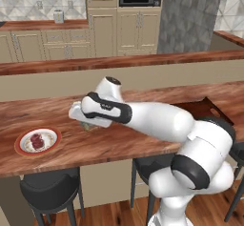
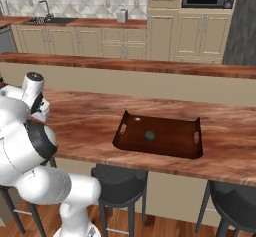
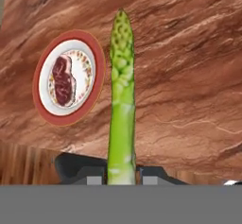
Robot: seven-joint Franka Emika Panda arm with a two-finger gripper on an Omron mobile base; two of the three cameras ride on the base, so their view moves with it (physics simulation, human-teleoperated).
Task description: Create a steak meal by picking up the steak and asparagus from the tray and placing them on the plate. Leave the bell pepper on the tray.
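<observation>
The two-finger gripper (image 3: 121,179) is clamped on the thin light-green asparagus stalk (image 3: 121,100), held above the wooden counter (image 3: 189,76) beside the round white orange-rimmed plate (image 3: 94,53). The dark red-brown steak (image 3: 63,80) lies on that plate. The small dark green bell pepper (image 2: 149,136) sits in the dark brown rectangular tray (image 2: 175,148).

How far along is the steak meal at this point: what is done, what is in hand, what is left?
Done: the steak lies on the plate. In hand: the gripper is shut on the asparagus, held above the wooden counter beside the plate. Left: set the asparagus on the plate. The bell pepper sits alone on the tray, as required.
</observation>
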